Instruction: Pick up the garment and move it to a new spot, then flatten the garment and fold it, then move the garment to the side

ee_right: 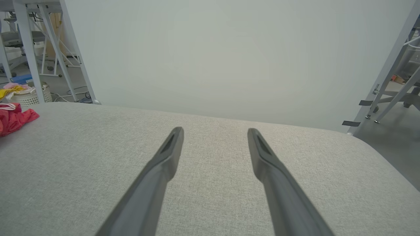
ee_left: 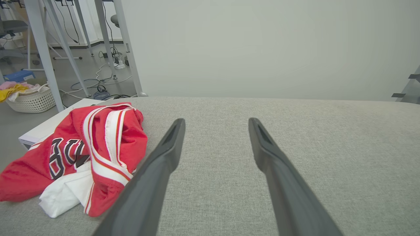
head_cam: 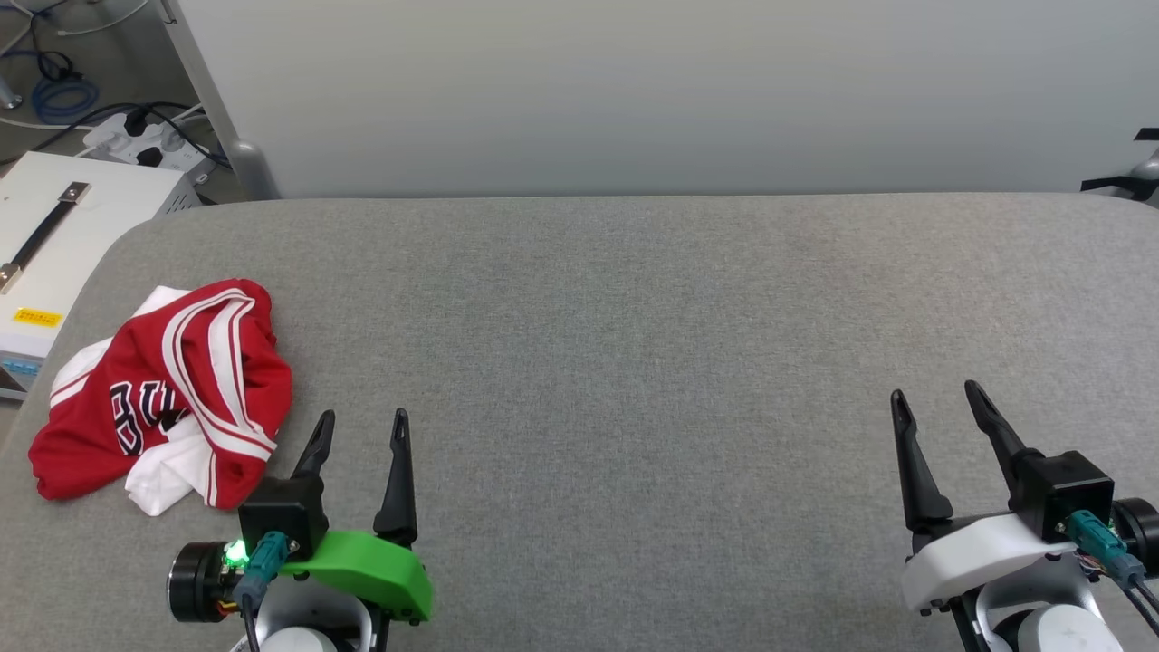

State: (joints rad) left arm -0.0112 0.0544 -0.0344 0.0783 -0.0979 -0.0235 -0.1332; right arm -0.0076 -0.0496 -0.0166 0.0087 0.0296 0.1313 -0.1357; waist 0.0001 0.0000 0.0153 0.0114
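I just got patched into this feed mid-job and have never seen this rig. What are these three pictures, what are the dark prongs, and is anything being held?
You are looking through a two-armed robot's cameras. The head view looks down from its head at a grey padded table. The dark prongs are the fingers of its two claws: the left claw on the green mount at lower left, the right claw on the white mount at lower right. The other two pictures come from cameras on each wrist, looking along that claw's own fingers, so the left claw and the right claw each rise from the bottom edge.

On the table lies one thing: the garment, a crumpled red and white jersey near the left edge, just beside the left claw. Both claws are open and hold nothing.
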